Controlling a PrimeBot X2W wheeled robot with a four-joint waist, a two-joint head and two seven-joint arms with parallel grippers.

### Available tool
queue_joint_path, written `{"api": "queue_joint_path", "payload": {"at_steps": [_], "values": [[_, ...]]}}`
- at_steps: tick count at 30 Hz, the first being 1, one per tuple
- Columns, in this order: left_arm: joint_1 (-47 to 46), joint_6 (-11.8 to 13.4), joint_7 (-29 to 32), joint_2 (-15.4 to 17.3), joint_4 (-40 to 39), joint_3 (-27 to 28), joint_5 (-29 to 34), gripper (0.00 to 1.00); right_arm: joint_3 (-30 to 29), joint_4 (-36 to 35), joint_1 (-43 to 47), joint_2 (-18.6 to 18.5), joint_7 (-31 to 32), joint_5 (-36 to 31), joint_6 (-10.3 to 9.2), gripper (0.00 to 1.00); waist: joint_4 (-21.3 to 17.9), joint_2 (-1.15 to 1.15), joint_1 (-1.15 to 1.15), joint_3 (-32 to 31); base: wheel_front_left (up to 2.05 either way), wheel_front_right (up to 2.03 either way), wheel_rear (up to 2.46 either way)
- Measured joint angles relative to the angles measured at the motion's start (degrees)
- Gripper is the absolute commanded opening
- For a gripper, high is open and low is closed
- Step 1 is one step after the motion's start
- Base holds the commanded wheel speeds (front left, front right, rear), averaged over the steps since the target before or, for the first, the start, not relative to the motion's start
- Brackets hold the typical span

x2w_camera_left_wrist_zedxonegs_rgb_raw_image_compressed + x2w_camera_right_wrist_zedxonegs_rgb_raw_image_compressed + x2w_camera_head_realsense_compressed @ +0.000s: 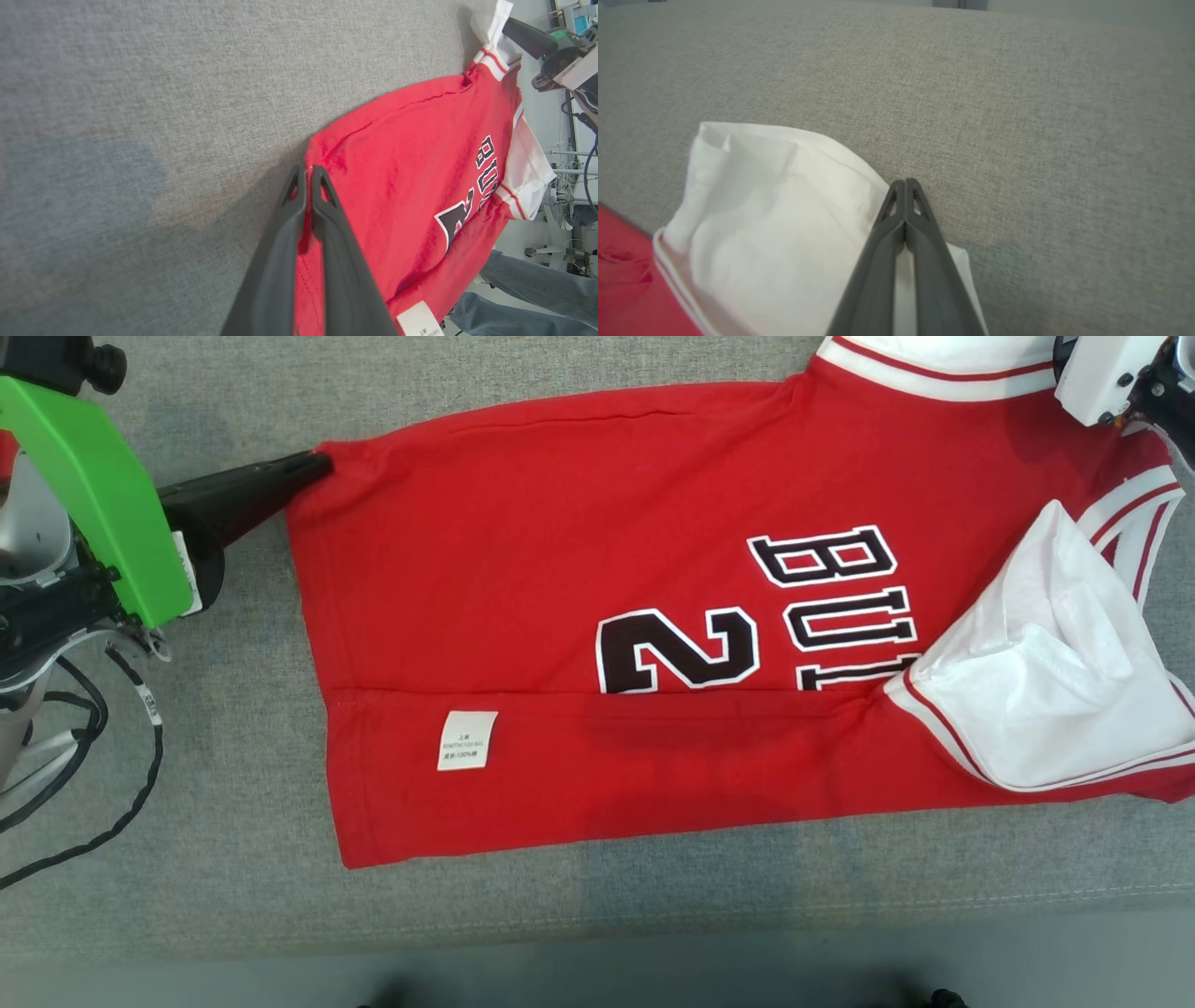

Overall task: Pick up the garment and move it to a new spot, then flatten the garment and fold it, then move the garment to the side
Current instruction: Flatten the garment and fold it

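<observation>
Lying stretched along the grey cloth worktop (187, 859), the red garment (523, 597) runs parallel to the worktop's near edge, with a strip of bare cloth between them. Its hem points toward the robot's left and its collar end toward the right. The long side nearest the near edge is folded up over the body, so a white care label (467, 739) shows on the turned-over band, and the fold line cuts across the foot of the black number and letters. A white sleeve (1046, 691) with red-striped trim lies folded onto the red body at the collar end.

The left gripper (313, 467) is closed tight on the far corner of the hem; in the left wrist view red fabric is pinched between its fingers (327, 219). The right gripper (905, 184) is likewise closed, with its tips on the other white sleeve at the garment's far side, and white cloth shows between its fingers. Beyond the worktop's near edge, the left wrist view catches a person's legs (537, 280) in blue jeans.
</observation>
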Motion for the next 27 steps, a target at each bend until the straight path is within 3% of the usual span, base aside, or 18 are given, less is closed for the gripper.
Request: {"api": "queue_joint_path", "payload": {"at_steps": [9,19,25,26,27], "values": [[0.65,0.0,-0.32,0.47,-0.51,0.27,-0.01,0.0,0.32,-0.75,0.26,-0.23,-0.2,0.53,0.01,0.0,0.02,0.0,0.0,-0.21,0.0,0.0,0.0],[3.01,-0.07,-1.34,1.65,-0.91,0.99,-0.45,0.0,5.16,-8.81,2.66,-0.19,-2.61,-0.13,0.05,0.0,-0.43,0.0,0.0,-1.09,0.0,0.0,0.0],[3.61,-0.07,-1.77,2.1,-1.29,1.41,-0.79,0.0,5.25,-10.03,4.45,-1.26,-3.55,0.12,0.1,0.0,-1.02,0.0,0.0,-1.59,0.0,0.0,0.0],[3.74,-0.07,-1.77,2.23,-1.36,1.44,-0.8,0.0,4.64,-9.78,4.49,-1.56,-3.87,0.15,0.1,0.01,-1.15,0.0,0.0,-1.69,0.0,0.0,0.0],[3.81,-0.07,-1.76,2.26,-1.46,1.44,-0.81,0.0,3.85,-9.47,4.49,-2.04,-4.31,0.2,0.09,0.19,-1.25,0.0,0.0,-1.77,0.0,0.0,0.0]]}}
